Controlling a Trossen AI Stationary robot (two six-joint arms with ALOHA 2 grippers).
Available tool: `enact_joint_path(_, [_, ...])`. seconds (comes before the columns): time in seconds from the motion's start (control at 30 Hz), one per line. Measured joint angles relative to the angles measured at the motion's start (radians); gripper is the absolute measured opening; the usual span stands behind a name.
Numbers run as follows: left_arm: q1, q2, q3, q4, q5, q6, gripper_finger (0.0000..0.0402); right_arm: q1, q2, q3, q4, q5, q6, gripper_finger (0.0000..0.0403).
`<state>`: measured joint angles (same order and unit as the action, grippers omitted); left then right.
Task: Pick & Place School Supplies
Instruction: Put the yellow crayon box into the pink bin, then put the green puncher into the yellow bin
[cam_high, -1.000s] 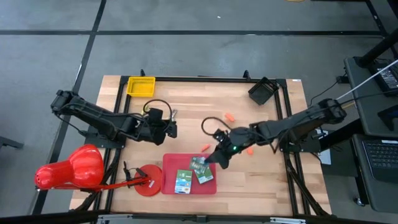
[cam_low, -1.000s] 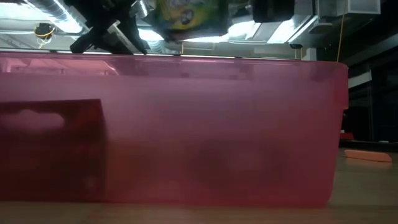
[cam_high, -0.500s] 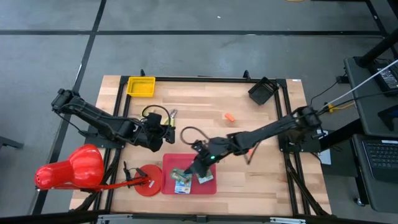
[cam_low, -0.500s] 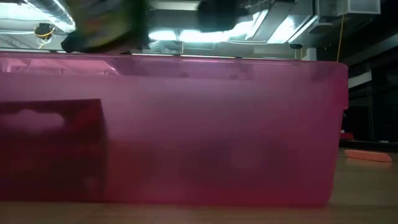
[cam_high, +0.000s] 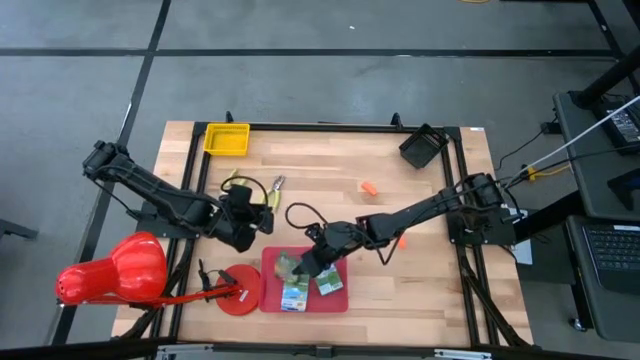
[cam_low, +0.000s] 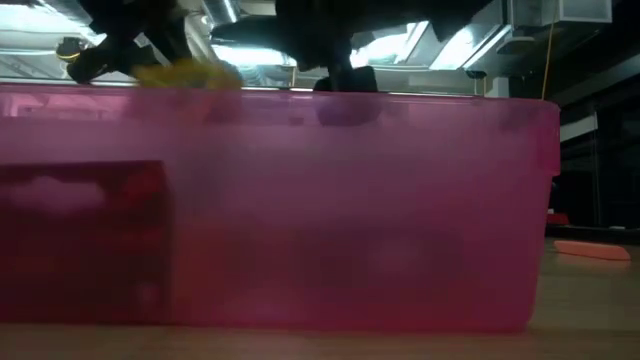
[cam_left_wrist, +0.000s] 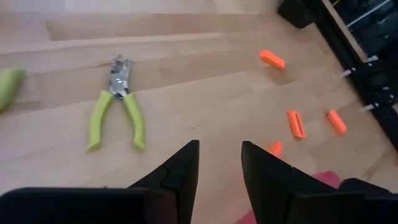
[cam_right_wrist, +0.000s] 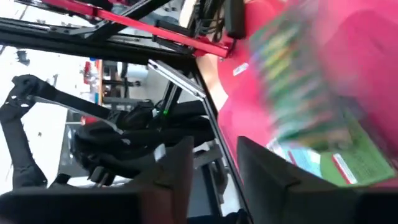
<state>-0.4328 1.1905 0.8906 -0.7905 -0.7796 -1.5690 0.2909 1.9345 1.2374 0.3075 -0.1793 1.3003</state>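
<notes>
Where it carried a crayon box (cam_high: 287, 266), right tool (cam_high: 303, 268) now empty, box dropped in tray (cam_high: 345, 300)

Crayon box (cam_right_wrist: 311, 81) motion-blurred, tray (cam_low: 400, 250) wall hiding its contents in low view

We look past our right gripper (cam_right_wrist: 214, 165), its 2 dark fingers apart with nothing between them. Ahead, a blurred green crayon box (cam_right_wrist: 305, 87) lies over the red tray (cam_right_wrist: 367, 56). The other dark arm (cam_right_wrist: 118, 140) shows farther off.
</notes>
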Motion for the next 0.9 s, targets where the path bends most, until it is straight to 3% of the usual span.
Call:
enact_joint_path(0.13, [-0.007, -0.003, 0.000, -0.054, -0.035, -0.034, 0.0118, -0.016, -0.045, -0.007, -0.010, 0.093, 0.000, 0.0171])
enact_joint_path(0.3, [0.018, -0.003, 0.000, -0.128, -0.034, -0.045, 0.0118, -0.081, -0.139, -0.006, -0.159, 0.231, -0.065, 0.0183])
enact_joint_path(0.4, [0.062, -0.003, 0.000, -0.246, 0.037, -0.110, 0.0118, -0.118, -0.198, -0.006, -0.295, 0.271, -0.109, 0.0176])
enact_joint_path(0.53, [0.168, -0.001, 0.000, -0.457, 0.175, -0.147, 0.0118, -0.173, -0.254, -0.006, -0.346, 0.300, -0.158, 0.0162])
enact_joint_path(0.67, [0.307, 0.016, 0.000, -0.463, 0.226, 0.099, 0.0119, -0.238, -0.277, -0.006, -0.373, 0.293, -0.181, 0.0156])
enact_joint_path(0.9, [0.574, 0.088, 0.000, -0.228, 0.334, 0.519, 0.0162, -0.331, -0.278, -0.006, -0.438, 0.157, -0.212, 0.0177])
